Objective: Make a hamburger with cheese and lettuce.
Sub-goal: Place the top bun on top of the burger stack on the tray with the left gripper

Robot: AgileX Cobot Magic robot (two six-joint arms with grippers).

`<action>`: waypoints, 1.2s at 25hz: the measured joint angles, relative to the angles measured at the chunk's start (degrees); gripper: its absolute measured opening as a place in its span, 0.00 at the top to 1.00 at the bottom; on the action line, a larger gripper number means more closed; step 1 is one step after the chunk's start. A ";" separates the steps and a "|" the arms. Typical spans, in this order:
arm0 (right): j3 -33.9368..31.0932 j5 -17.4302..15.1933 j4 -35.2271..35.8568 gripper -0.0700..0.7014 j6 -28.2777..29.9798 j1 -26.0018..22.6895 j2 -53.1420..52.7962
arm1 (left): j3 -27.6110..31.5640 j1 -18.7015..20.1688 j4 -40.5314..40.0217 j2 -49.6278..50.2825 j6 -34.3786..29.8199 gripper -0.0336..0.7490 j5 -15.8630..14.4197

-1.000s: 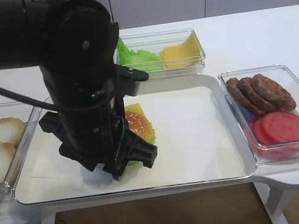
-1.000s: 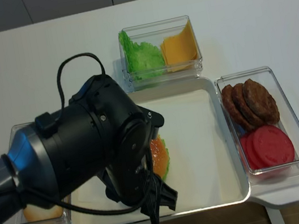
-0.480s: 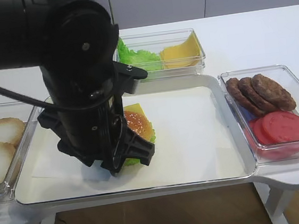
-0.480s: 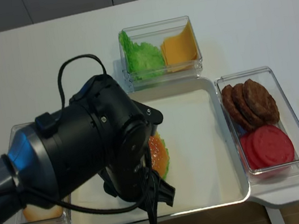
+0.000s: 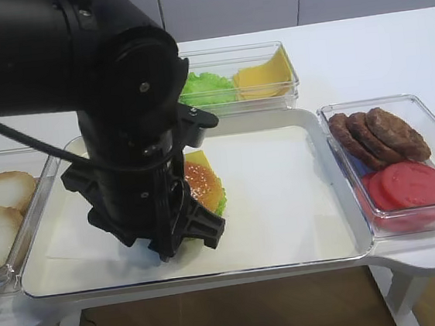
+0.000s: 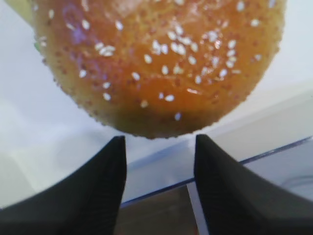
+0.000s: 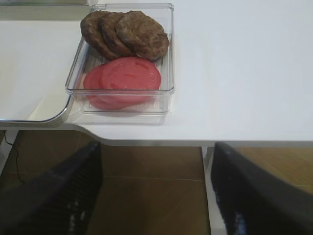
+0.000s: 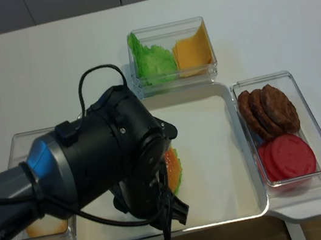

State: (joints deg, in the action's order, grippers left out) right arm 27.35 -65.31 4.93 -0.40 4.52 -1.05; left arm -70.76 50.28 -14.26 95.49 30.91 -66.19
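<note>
On the white tray [image 5: 299,201] the hamburger [image 5: 202,186] looks fully stacked, sesame bun on top; left gripper [image 6: 156,183] fingers half open beside it, holding nothing; right gripper [image 7: 156,196] fingers open too; basically done.

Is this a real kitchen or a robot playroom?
Probably a robot test table, not a real kitchen: a black left gripper hangs by a toy-looking hamburger on a tray, with clear tubs of patties and cheese slices around it.
</note>
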 joint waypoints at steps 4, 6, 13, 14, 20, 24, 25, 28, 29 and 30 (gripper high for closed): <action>0.00 0.00 0.00 0.21 0.00 0.00 0.00 | 0.00 0.00 -2.12 0.00 1.26 0.53 0.20; 0.00 0.00 0.00 0.21 0.00 0.00 0.00 | 0.00 0.00 -2.13 0.00 1.36 0.53 0.33; 0.00 0.00 0.00 0.21 0.40 0.00 0.00 | 0.00 0.00 -2.13 0.00 1.38 0.53 0.94; 0.00 0.00 0.00 0.21 0.40 0.00 0.00 | 0.00 0.00 -2.13 0.00 1.48 0.53 1.10; 0.00 0.00 0.00 0.21 0.40 0.00 0.00 | 0.00 0.00 -2.21 0.00 1.59 0.53 1.34; 0.00 0.00 0.00 0.21 0.40 0.00 0.00 | 0.00 0.00 -2.76 -0.20 2.40 0.53 1.44; 0.00 0.00 0.00 0.21 0.40 0.00 0.00 | 0.00 0.00 -3.63 -0.50 3.06 0.53 1.44; 0.00 0.00 0.00 0.21 0.40 0.00 0.00 | 0.00 0.00 -5.67 -1.12 4.14 0.53 1.44; 0.00 0.00 0.00 0.21 0.40 0.00 0.00 | 0.00 0.00 -5.97 -1.24 4.24 0.53 1.44; 0.00 0.00 0.00 0.21 0.40 0.00 0.00 | 0.00 0.00 -6.09 -1.26 4.24 0.53 1.44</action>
State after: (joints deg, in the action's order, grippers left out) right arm 27.35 -65.31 4.93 0.00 4.52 -1.05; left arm -70.76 50.28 -20.36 94.23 35.15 -64.76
